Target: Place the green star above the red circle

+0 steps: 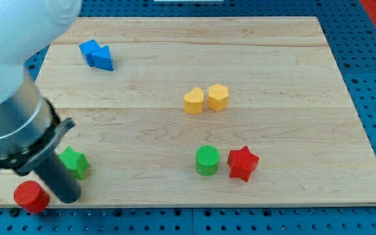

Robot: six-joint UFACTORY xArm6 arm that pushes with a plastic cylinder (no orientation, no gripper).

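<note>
The green star (pixel 75 162) lies near the board's bottom left corner. The red circle (pixel 31 196) sits just below and to the left of it, at the very corner. My dark rod comes down from the view's top left, and my tip (pixel 68 196) rests on the board between the two, just right of the red circle and just below the green star. The rod hides the star's left edge.
A green circle (pixel 207 160) and a red star (pixel 242 163) sit at the bottom middle. A yellow heart (pixel 193 101) and a yellow hexagon (pixel 218 97) sit at the centre. Two blue blocks (pixel 97 54) touch at the top left. The wooden board's (pixel 286 72) bottom edge is close.
</note>
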